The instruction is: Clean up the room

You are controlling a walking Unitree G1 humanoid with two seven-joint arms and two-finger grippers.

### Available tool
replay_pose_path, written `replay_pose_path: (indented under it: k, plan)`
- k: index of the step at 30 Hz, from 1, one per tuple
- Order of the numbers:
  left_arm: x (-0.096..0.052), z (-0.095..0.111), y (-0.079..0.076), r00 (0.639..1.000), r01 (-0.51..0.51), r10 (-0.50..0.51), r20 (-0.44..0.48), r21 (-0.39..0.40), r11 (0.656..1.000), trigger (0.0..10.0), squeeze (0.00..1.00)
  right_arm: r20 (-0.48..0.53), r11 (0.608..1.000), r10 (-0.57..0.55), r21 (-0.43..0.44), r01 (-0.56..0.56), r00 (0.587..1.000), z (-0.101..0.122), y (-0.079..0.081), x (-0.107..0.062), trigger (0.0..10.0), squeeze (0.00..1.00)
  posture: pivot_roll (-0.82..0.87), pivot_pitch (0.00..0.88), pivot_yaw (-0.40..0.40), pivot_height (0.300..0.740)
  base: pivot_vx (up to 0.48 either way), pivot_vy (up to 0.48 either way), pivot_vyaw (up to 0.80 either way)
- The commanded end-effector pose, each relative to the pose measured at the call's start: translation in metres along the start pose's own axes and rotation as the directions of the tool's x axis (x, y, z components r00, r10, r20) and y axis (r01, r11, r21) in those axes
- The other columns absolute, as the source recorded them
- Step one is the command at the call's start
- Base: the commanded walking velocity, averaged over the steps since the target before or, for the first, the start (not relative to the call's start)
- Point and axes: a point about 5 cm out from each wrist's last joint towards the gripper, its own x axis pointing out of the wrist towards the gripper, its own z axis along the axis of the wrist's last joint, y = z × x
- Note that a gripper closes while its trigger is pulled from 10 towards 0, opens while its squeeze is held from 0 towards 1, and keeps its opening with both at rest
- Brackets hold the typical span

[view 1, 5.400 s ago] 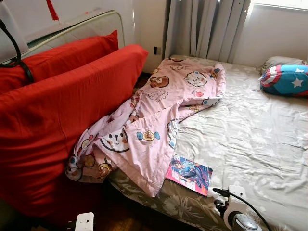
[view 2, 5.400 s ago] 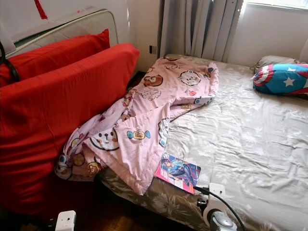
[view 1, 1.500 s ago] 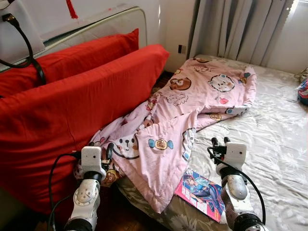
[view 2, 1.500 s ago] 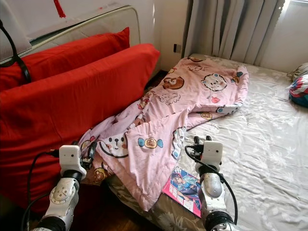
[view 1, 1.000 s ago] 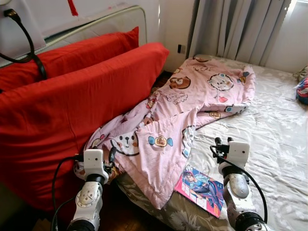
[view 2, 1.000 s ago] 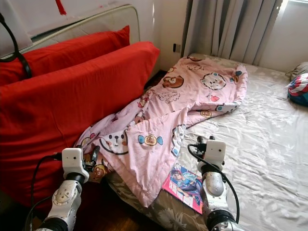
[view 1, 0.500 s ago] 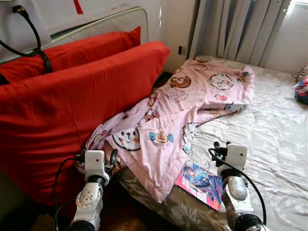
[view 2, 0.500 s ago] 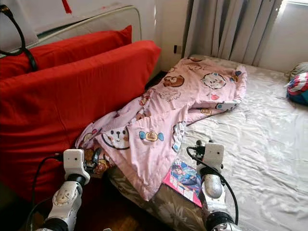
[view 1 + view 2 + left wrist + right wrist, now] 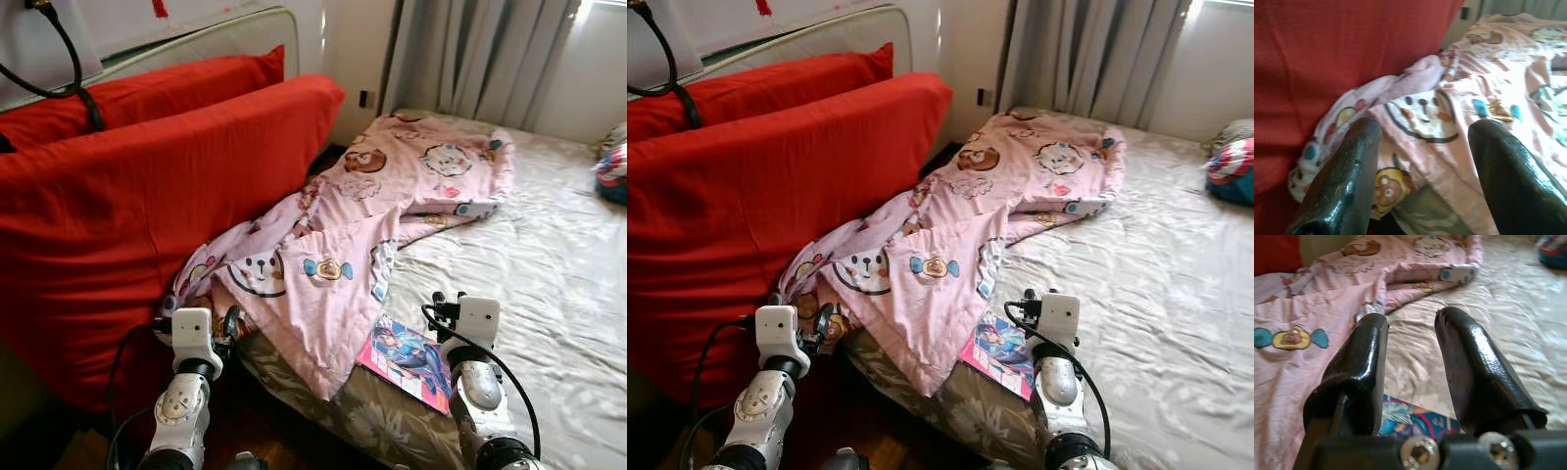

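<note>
A pink cartoon-print blanket [image 9: 372,215] lies rumpled across the left side of the bed and spills over its near corner against the red cushions. A colourful comic book [image 9: 411,357] rests on the sheet at the bed's near edge, partly under the blanket's corner. My left gripper [image 9: 223,318] hovers open just short of the hanging blanket edge [image 9: 1425,112], holding nothing. My right gripper [image 9: 439,302] is open above the sheet, with the book [image 9: 1415,418] just below its fingers [image 9: 1359,362].
Two big red cushions [image 9: 147,196] lean against the wall on the left, with a black cable [image 9: 73,69] above them. The bed's grey flowered sheet [image 9: 549,264] stretches right to a blue-and-red pillow [image 9: 612,171]. Curtains [image 9: 470,59] hang behind. Dark floor [image 9: 265,431] lies below.
Both arms have risen into view since the earliest frames. Over the last second they hold nearly the same pose, open, while the camera shifts slightly.
</note>
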Motion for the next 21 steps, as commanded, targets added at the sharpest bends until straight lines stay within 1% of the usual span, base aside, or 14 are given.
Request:
replay_pose_path:
  k: [1,12,15,18,21]
  plan:
    - [0.0026,0.0013,-0.0021,1.000,0.009,-0.009,-0.006,-0.003,1.000,10.0,0.00,-0.023,1.000,0.005,0.003,-0.005,1.000,-0.0038,0.0017,-0.0014,10.0,0.00,-0.05,0.011,0.011,0.663,0.000,0.000,0.00]
    - [0.0047,0.0031,-0.0027,1.000,0.015,-0.015,-0.006,0.000,1.000,10.0,0.00,-0.053,1.000,0.002,0.025,0.000,0.999,-0.0073,0.0028,-0.0019,10.0,0.00,-0.04,0.020,0.009,0.663,0.000,0.000,0.00]
    - [0.0051,0.0033,-0.0026,1.000,0.014,-0.014,-0.008,-0.001,1.000,10.0,0.00,-0.073,1.000,0.005,0.023,-0.003,0.997,-0.0089,0.0035,-0.0016,10.0,0.00,-0.04,0.021,0.011,0.663,0.000,0.000,-0.46]
    - [0.0052,0.0031,-0.0032,1.000,0.016,-0.016,-0.010,-0.001,1.000,10.0,0.00,-0.072,1.000,0.004,0.026,-0.002,0.997,-0.0090,0.0033,-0.0017,10.0,0.00,-0.04,0.023,0.010,0.663,0.000,0.000,-0.70]
    - [0.0055,0.0032,-0.0033,1.000,0.016,-0.016,-0.012,-0.001,1.000,10.0,0.00,-0.062,1.000,0.003,0.026,-0.001,0.998,-0.0081,0.0033,-0.0018,10.0,0.00,-0.04,0.027,0.010,0.663,0.000,0.000,0.00]
